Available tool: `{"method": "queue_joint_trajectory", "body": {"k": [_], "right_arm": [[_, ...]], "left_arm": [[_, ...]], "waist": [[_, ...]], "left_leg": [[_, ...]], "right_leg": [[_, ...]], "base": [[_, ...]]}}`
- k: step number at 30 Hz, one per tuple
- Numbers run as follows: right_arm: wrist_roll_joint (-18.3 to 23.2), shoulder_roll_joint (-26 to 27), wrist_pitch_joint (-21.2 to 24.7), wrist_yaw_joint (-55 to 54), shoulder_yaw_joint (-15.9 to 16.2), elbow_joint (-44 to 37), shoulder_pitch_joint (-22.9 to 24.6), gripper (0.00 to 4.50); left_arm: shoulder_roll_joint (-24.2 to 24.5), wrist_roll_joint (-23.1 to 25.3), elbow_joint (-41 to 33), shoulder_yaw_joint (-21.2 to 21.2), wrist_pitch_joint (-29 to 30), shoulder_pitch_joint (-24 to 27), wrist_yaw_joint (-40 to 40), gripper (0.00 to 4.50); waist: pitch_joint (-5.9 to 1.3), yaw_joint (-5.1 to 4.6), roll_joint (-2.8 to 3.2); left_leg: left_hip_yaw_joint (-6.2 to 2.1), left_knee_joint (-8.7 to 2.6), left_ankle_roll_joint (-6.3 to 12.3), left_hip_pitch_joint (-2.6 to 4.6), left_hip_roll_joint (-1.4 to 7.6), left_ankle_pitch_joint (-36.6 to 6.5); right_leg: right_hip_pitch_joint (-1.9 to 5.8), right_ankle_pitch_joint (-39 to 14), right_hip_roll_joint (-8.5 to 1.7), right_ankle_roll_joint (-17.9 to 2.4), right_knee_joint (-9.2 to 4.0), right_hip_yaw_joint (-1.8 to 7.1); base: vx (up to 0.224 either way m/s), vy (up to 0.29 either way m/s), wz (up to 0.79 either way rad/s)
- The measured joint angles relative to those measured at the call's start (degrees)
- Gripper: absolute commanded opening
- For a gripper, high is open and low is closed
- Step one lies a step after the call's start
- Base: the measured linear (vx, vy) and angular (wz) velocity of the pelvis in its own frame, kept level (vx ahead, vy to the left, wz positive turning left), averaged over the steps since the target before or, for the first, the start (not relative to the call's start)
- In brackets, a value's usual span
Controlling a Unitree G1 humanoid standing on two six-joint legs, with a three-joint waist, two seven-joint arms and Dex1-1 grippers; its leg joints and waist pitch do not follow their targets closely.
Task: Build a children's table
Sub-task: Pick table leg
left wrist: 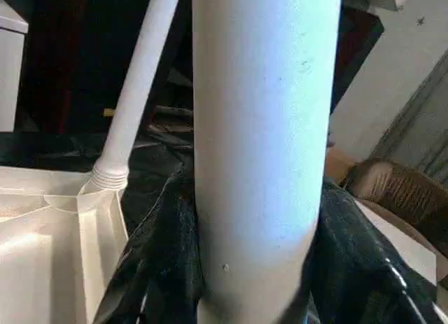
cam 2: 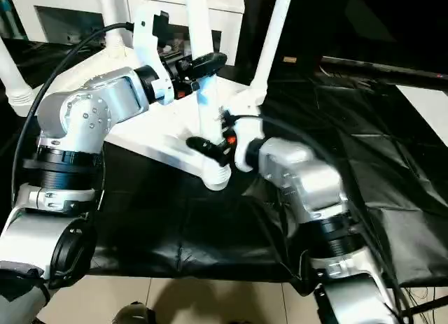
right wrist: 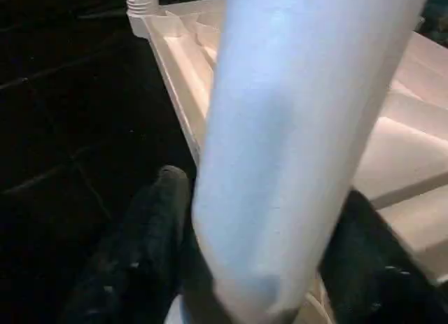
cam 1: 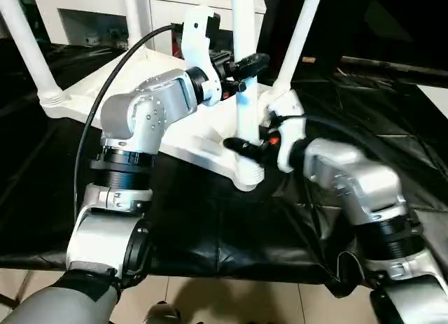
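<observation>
With three legs already standing in the upturned white tabletop (cam 1: 189, 138) at twelve o'clock on the black-draped table (cam 1: 231, 233), my left gripper (cam 1: 245, 66) and right gripper (cam 1: 241, 146) both clamp the fourth leg (cam 1: 245, 93) into the near corner socket (cam 1: 248, 175), probably unfinished.

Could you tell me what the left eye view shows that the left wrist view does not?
The left eye view alone takes in both silver arms, with the left hand gripping the near leg high up and the right hand gripping it just above its corner socket. It also shows the upturned tabletop whole and the other two legs. The left wrist view alone shows a brown woven object beyond the table. Both share the gripped leg, the far right leg in its socket, the ribbed underside and the black cloth.
</observation>
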Motion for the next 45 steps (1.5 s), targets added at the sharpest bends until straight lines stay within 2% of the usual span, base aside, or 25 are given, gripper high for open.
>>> {"method": "queue_joint_trajectory", "body": {"k": [6,7,9,12,13,16,17,21,24,33,34,35,40,45], "right_arm": [[0.1,0.8,0.4,-0.6,-0.8,0.4,0.0,1.97],[0.2,0.8,0.4,-0.4,-0.8,0.4,0.0,1.93],[0.5,-0.1,0.0,1.3,-1.2,0.4,0.1,1.93],[2.8,-3.3,-0.9,9.2,0.0,-2.2,2.0,1.9],[3.5,-3.9,-0.9,10.5,-0.1,-2.8,2.6,1.85],[4.7,-6.2,-0.9,14.7,0.1,-4.0,3.9,1.84],[4.7,-6.4,-0.9,15.4,0.1,-4.4,4.0,1.84],[5.1,-7.1,-0.9,16.6,0.1,-4.5,4.0,1.84],[5.1,-7.2,-0.9,16.8,0.1,-4.5,4.0,1.84],[4.6,-7.0,-0.9,16.6,0.0,-4.3,4.0,1.84],[4.6,-6.8,-0.9,16.4,-0.1,-4.1,4.0,2.4],[4.5,-6.4,-0.9,16.3,-0.1,-3.9,4.0,2.54],[3.4,-4.5,-2.0,13.3,-0.1,-3.4,3.9,2.81],[3.3,-4.4,-1.4,13.2,0.0,-3.4,3.6,2.84]], "left_arm": [[0.2,0.3,0.0,0.0,0.0,0.0,-0.2,1.74],[0.2,0.3,0.0,0.0,-0.1,0.0,-0.2,2.3],[0.3,0.1,0.0,0.1,-0.1,0.0,-0.8,2.44],[1.3,-3.8,-0.6,2.1,1.7,0.0,-5.3,2.53],[1.5,-4.4,-0.7,2.1,1.9,0.0,-6.7,2.71],[3.4,-5.9,-1.9,1.9,2.7,0.4,-11.4,2.74],[3.7,-6.4,-2.3,1.9,2.8,0.5,-12.2,2.48],[3.9,-6.8,-2.7,1.9,3.9,0.5,-13.4,2.35],[3.7,-6.9,-2.6,2.1,4.0,0.5,-13.2,1.94],[3.5,-7.0,-1.8,2.5,4.1,0.5,-12.6,1.61],[3.6,-6.8,-1.6,2.5,4.0,0.4,-12.5,1.6],[3.7,-6.5,-1.4,2.4,4.0,0.3,-12.4,1.6],[4.2,-3.9,-0.9,0.6,3.0,0.1,-11.0,1.59],[5.3,-2.8,-0.9,-1.1,2.4,0.1,-12.0,1.59]], "waist": [[-0.01,-0.28,-0.02],[-0.01,-0.31,-0.02],[-0.01,-0.29,-0.02],[-0.01,-0.27,-0.08],[-0.01,-0.29,-0.08],[-0.01,-0.3,-0.09],[-0.01,-0.3,-0.09],[-0.01,-0.26,-0.09],[-0.01,-0.29,-0.09],[-0.02,-0.3,-0.11],[-0.02,-0.31,-0.11],[-0.02,-0.32,-0.11],[-0.02,-0.33,-0.13],[-0.04,-0.33,-0.17]], "left_leg": [[0.0,0.0,0.0,-0.02,0.0,0.0],[0.0,0.0,0.0,-0.02,0.0,0.0],[0.0,0.0,0.0,-0.03,0.0,0.0],[0.0,0.0,0.0,-0.02,0.0,0.0],[0.01,0.0,0.0,-0.03,0.0,0.0],[0.02,0.0,0.0,-0.02,0.0,0.0],[0.01,0.01,0.0,0.0,0.01,0.0],[0.01,0.01,0.0,0.07,0.0,0.0],[0.0,0.01,0.0,0.09,0.0,0.0],[0.0,0.01,0.0,0.05,0.0,0.0],[0.0,0.01,0.0,0.05,0.0,0.0],[0.0,0.01,0.0,0.05,0.0,0.0],[0.01,0.01,0.0,0.06,0.01,0.0],[0.01,0.01,0.0,0.06,0.01,0.0]], "right_leg": [[-0.01,0.0,0.0,0.0,0.0,0.0],[-0.01,0.0,0.0,0.0,0.0,0.0],[-0.01,0.0,0.0,0.0,-0.01,0.0],[0.0,0.0,0.0,0.0,-0.01,0.0],[-0.02,0.0,0.0,0.0,0.0,0.01],[-0.01,0.0,0.0,0.0,0.0,0.01],[-0.01,0.0,0.0,0.0,0.03,0.01],[0.05,0.0,0.0,-0.1,0.05,0.01],[0.07,0.0,0.0,-0.1,0.06,0.01],[0.04,0.0,0.0,-0.1,0.04,0.0],[0.04,0.0,0.0,-0.1,0.04,0.0],[0.04,0.0,0.0,-0.1,0.03,0.0],[0.04,0.0,0.0,-0.1,0.04,0.01],[0.04,0.0,0.0,-0.1,0.04,0.01]], "base": [[0.0,0.0,0.0],[0.0,0.0,0.0],[0.0,0.0,0.0],[0.0,0.0,0.0],[0.0,0.0,0.0],[0.0,0.0,0.0],[0.0,0.0,0.0],[0.0,0.0,0.0],[0.0,0.0,0.0],[0.0,0.0,0.0],[0.0,0.0,0.0],[0.0,0.0,0.0],[0.0,0.0,0.0],[0.0,0.0,0.0]]}}
